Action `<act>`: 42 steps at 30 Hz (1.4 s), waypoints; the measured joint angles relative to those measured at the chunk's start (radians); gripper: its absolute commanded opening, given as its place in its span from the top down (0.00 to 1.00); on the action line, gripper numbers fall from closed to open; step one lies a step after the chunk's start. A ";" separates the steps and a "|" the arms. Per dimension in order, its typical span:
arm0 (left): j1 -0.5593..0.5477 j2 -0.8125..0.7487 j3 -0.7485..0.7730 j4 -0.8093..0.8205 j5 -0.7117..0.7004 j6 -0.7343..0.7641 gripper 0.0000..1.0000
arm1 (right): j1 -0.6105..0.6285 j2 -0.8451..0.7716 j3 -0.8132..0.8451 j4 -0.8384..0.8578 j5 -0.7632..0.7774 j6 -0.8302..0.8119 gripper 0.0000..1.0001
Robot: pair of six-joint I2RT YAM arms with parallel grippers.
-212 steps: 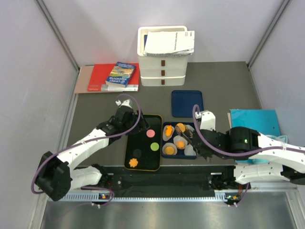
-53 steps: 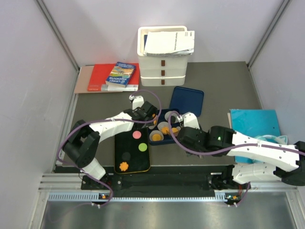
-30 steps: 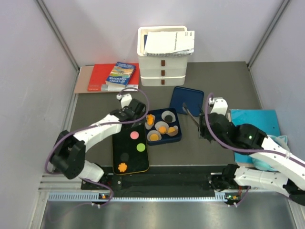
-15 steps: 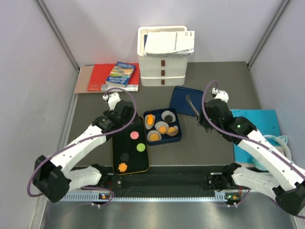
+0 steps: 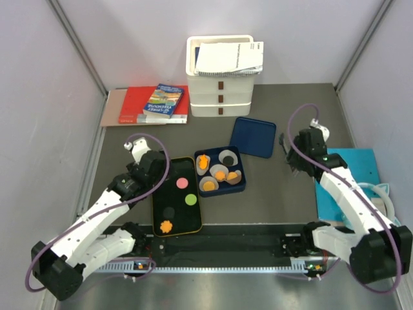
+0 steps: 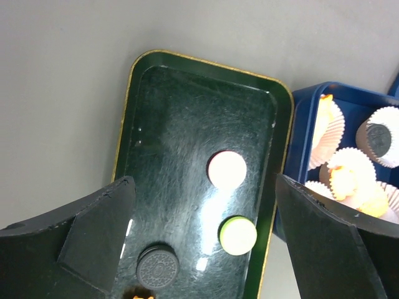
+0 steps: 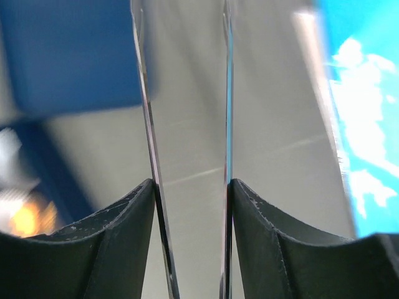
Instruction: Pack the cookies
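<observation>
**A:** Cookies (image 6: pixel 227 169): where do they lie?

**B:** Split two ways. Four lie loose in the black tray (image 6: pixel 181 112), which sits hard against the left side of the blue box (image 6: pixel 302 112). The pink cookie (image 5: pixel 182 183) and the green cookie (image 6: pixel 238 235) are nearest the box. The black cookie (image 6: pixel 158 268) is farther off. The orange flower cookie (image 5: pixel 166 226) is at the tray end farthest from the box.

**A:** And inside the box?

**B:** White paper cups (image 6: pixel 330 128), most of them loaded. Several orange cookies (image 5: pixel 220 174), and one dark cookie (image 6: pixel 379 135) in the cup at the box's far right corner. The pleats hide the edges, so no firm count.

**A:** Lid?

**B:** The blue lid (image 5: pixel 253 137) lies flat on the desk (image 5: pixel 284 194), just behind and to the right of the box. It is not on the box.

**A:** Jaws?

**B:** The left jaws are spread wide and empty, hanging above the tray, left of the box. The right jaws are clamped on thin metal tweezers (image 7: pixel 228 93), well off to the right of the box over bare desk. The tweezer arms stand apart with nothing between them.

**A:** Progress?

**B:** My reading is nearly done. Left to do: put down the tweezers, then probably fit the lid. No cookie is being carried at present.
</observation>
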 measured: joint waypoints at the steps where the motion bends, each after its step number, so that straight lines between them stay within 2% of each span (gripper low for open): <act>1: 0.000 -0.005 -0.005 -0.003 0.000 -0.002 0.02 | -0.043 0.013 -0.013 0.007 -0.011 0.003 0.50; 4: 0.001 -0.011 -0.021 -0.013 0.002 -0.003 0.02 | -0.142 0.076 -0.034 0.021 -0.025 0.014 0.50; 11: 0.001 -0.015 -0.057 -0.016 0.035 -0.007 0.02 | -0.153 0.211 -0.036 0.070 -0.107 0.028 0.45; 16: 0.001 -0.015 -0.071 -0.016 0.064 -0.010 0.02 | -0.153 0.220 -0.036 0.071 -0.117 0.027 0.35; 25: 0.001 -0.014 -0.087 0.009 0.098 -0.005 0.01 | -0.153 0.157 -0.035 0.059 -0.112 0.016 0.32; 27: 0.001 -0.014 -0.087 0.012 0.103 -0.005 0.01 | -0.153 0.145 -0.035 0.057 -0.112 0.014 0.33; 34: 0.001 -0.006 -0.087 0.022 0.122 -0.001 0.04 | -0.150 0.164 -0.028 0.097 -0.149 0.024 0.52; 42: 0.001 0.002 -0.087 0.023 0.144 0.000 0.05 | -0.034 0.390 0.177 0.155 -0.159 0.027 0.55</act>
